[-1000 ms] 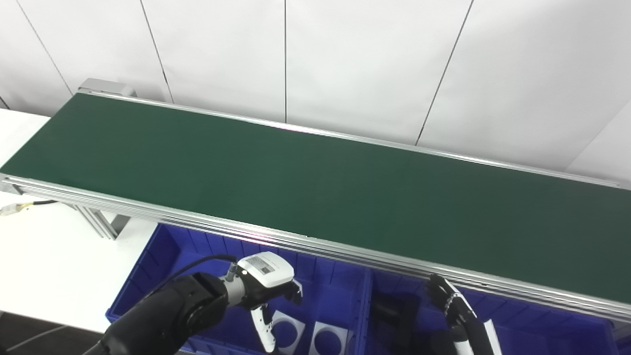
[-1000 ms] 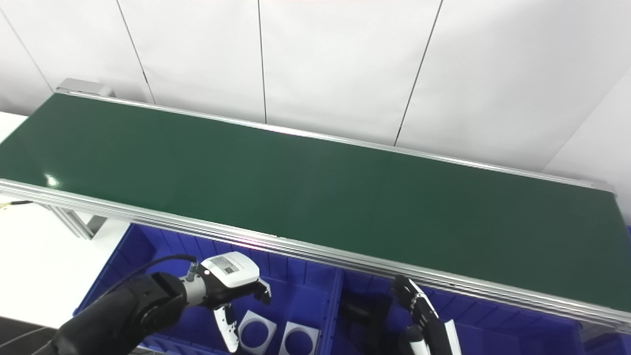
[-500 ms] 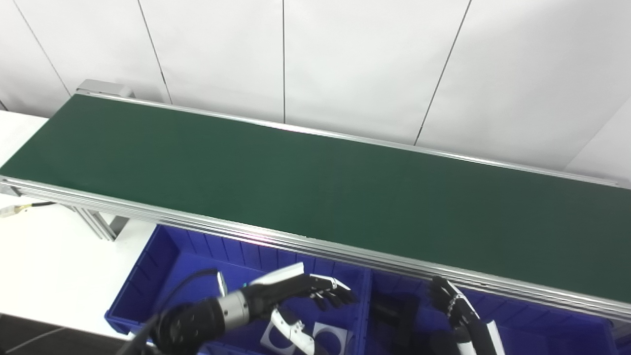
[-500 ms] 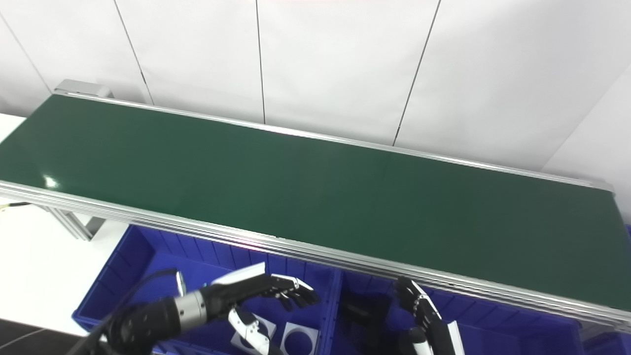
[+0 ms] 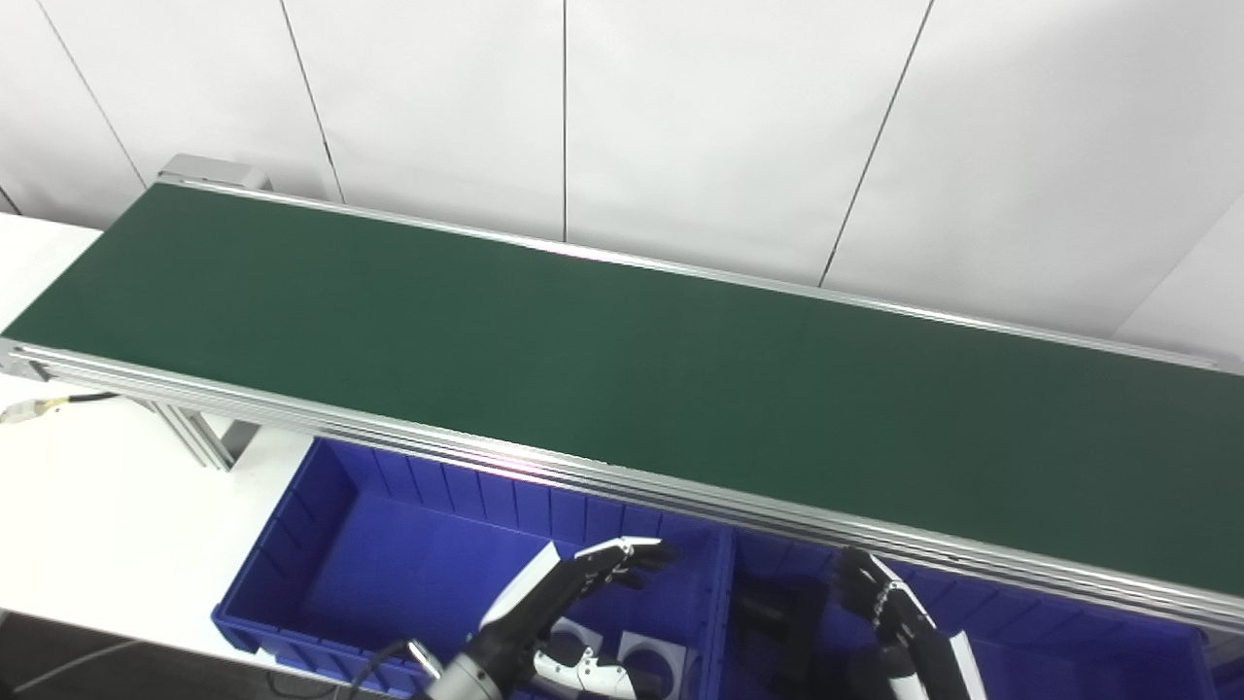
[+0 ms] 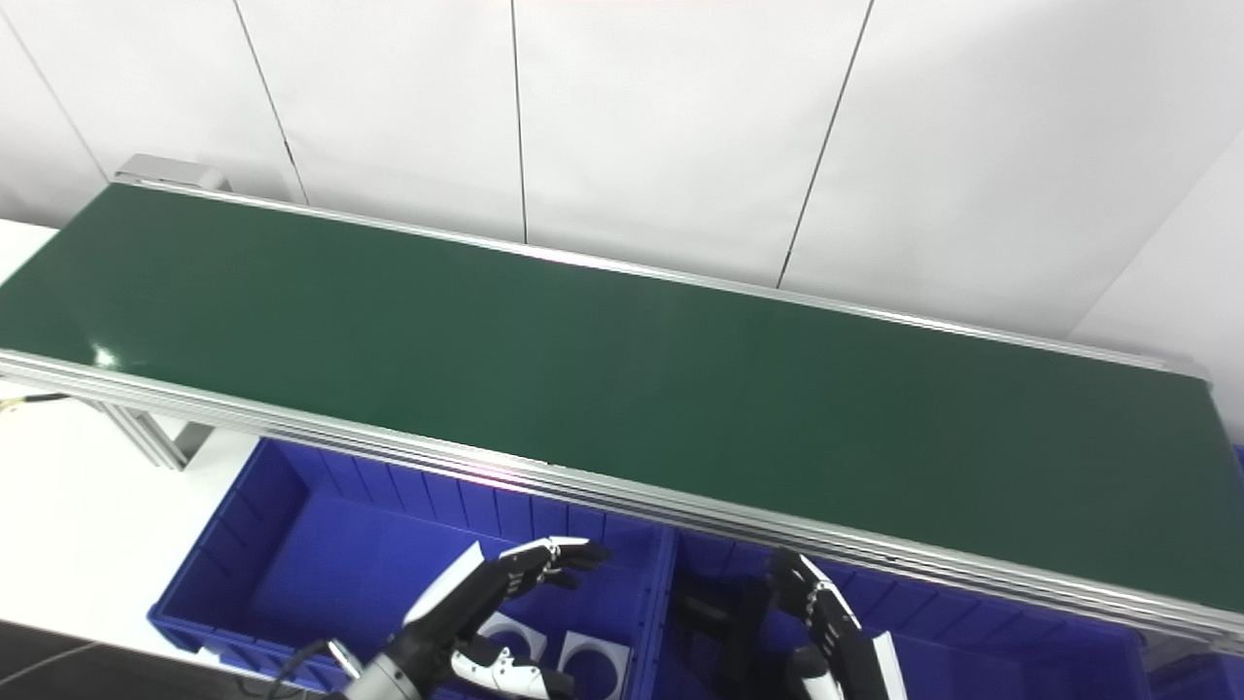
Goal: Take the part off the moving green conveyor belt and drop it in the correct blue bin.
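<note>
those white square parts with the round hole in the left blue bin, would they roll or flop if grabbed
The white square parts look flat and thin, so probably rigid and unlikely to roll. Lying flat on the left blue bin floor, their edges may be hard to pinch.

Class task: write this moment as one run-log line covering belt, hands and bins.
belt: no part | left hand: open, over left bin | right hand: open, over right bin | left bin: white square plates

Factory-style sorting station, green conveyor belt (image 5: 622, 369), blue bins (image 5: 389, 564)

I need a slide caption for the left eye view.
Both open hands, left hand and right hand, wait over blue bins beside the bare green conveyor belt.
</note>
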